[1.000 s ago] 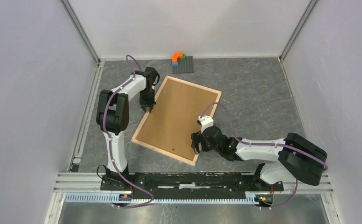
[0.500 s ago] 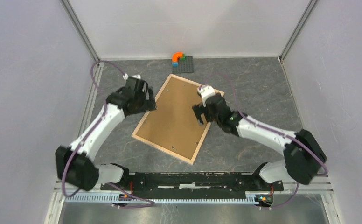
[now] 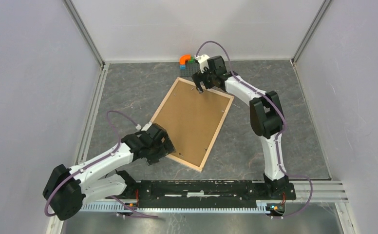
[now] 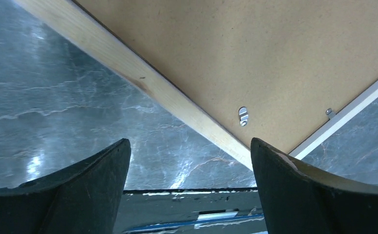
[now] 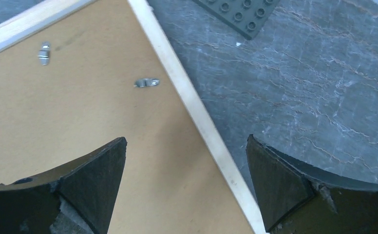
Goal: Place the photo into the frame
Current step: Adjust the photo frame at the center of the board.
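The frame (image 3: 217, 133) lies face down near the middle of the counter (image 3: 284, 102), turned at an angle, with a brown backing board (image 3: 192, 122) filling it. The photo is not in view, and I cannot tell if it is under the board. The left jaws stand wide apart and empty over the near left corner. The right jaws are released the same way over the far corner, astride the rail. It seems the closing part of the task is in hand. The next move probably calls for pressing the small metal tabs (image 5: 147, 83) over the board, or for taking two opposite corners to turn the frame. A grey studded plate (image 3: 191, 68) with coloured bricks (image 3: 184, 59) lies just beyond the far corner and could hinder the right arm.
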Available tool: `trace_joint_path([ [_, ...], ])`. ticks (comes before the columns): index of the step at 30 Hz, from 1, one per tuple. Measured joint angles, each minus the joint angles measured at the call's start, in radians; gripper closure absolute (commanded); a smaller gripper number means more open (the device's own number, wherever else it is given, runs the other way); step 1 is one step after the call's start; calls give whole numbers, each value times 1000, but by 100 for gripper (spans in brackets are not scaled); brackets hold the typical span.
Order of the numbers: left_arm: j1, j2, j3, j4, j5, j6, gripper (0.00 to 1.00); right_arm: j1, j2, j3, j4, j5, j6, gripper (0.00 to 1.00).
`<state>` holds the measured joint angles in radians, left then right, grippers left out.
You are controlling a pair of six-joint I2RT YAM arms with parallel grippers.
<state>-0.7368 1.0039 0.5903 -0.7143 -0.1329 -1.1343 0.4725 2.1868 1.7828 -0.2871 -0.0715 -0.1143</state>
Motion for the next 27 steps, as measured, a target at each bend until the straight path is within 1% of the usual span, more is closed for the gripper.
trace_joint_path([
  [2,0,40,-14,42,29,-38,11,-31,39,27,0,-39,14,2],
  [3,0,71,-14,66,43,-55,13,-45,53,31,0,-53,23,2],
  [6,0,137,-14,119,69,-82,16,-82,87,37,-2,-80,45,7],
  [9,3,155,-15,141,79,-102,21,-108,113,37,-15,-83,60,18],
  [11,17,154,-15,153,82,-109,25,-112,116,29,-24,-85,68,24],
  [13,46,154,-16,164,82,-112,32,-109,112,2,-17,-89,76,29],
  [16,90,170,-15,162,79,-105,40,-106,54,-113,49,-85,94,39],
  [19,149,230,13,108,57,-48,44,-113,-41,-266,108,-52,102,47],
  [21,204,274,29,91,45,-6,45,-122,-129,-396,134,-22,118,52],
  [24,301,339,86,71,59,79,51,-133,-266,-585,165,40,152,58],
  [26,341,382,125,61,60,123,53,-139,-365,-713,180,78,192,64],
  [27,364,413,155,55,56,155,54,-140,-412,-774,192,93,214,65],
])
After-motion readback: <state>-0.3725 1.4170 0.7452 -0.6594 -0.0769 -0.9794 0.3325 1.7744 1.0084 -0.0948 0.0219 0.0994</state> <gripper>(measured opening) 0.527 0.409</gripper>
